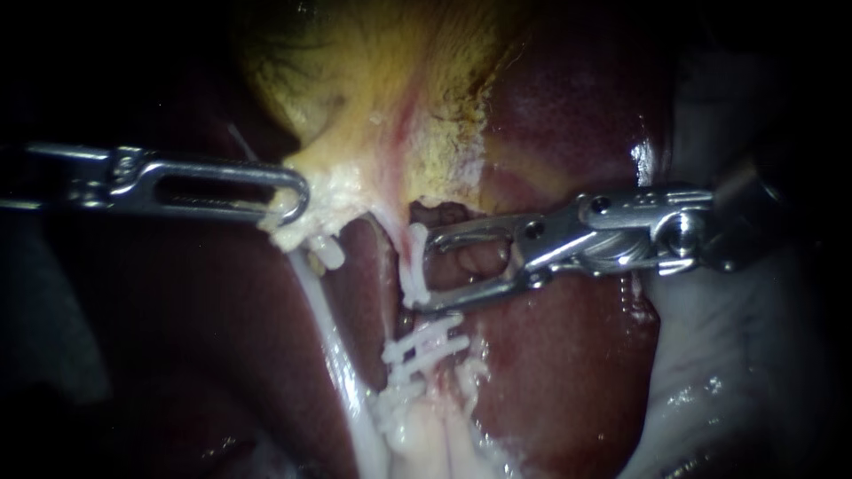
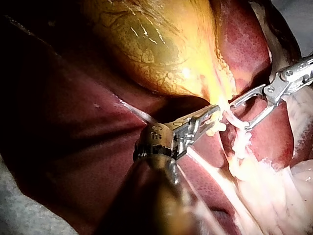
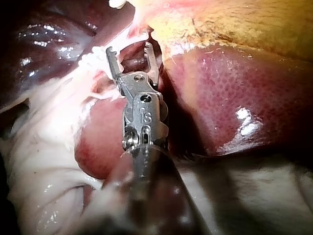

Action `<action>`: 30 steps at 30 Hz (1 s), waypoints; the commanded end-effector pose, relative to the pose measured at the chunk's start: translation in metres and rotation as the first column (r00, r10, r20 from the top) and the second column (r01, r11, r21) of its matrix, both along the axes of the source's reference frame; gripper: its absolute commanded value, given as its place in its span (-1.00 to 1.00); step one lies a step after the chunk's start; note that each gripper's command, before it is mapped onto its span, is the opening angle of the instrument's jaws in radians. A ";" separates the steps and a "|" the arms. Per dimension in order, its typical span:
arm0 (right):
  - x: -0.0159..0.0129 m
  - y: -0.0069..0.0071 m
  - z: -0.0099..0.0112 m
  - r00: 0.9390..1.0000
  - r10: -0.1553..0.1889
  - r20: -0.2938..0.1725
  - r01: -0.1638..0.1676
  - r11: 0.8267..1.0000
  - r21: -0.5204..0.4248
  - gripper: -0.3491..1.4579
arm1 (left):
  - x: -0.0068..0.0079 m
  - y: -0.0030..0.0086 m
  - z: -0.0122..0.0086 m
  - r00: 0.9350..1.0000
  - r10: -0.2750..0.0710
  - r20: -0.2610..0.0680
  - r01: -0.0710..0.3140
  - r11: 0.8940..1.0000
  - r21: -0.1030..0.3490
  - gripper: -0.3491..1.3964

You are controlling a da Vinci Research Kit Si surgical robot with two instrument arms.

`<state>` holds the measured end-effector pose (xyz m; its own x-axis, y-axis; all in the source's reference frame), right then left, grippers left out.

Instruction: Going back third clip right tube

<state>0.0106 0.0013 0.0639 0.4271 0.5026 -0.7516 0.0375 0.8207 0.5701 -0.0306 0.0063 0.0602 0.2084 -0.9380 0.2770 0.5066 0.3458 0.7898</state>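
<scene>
Withdrawal from third clip on right tube

Jaws of the slender steel right instrument [image 1: 429,270] are spread apart, released, the small white plastic clip [image 1: 414,273] just at their tips on the pale right tube [image 1: 411,238], above two more white clips [image 1: 426,344]. Backing away is judged the step in hand; a straight pull along the shaft is called for, lest the clip be snagged. Pale tissue [image 1: 282,229] below the yellow gallbladder [image 1: 373,80] is clenched by the slender steel left instrument [image 1: 293,202]. That hold is shown by the endoscope and left wrist views, not the right wrist view.
</scene>
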 end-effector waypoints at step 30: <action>-0.0073 0.0015 -0.0049 1.000 -0.014 -0.025 0.012 0.996 -0.085 -0.06 | -0.0003 -0.0001 0.0006 1.000 -0.002 -0.002 0.002 1.000 -0.003 -1.00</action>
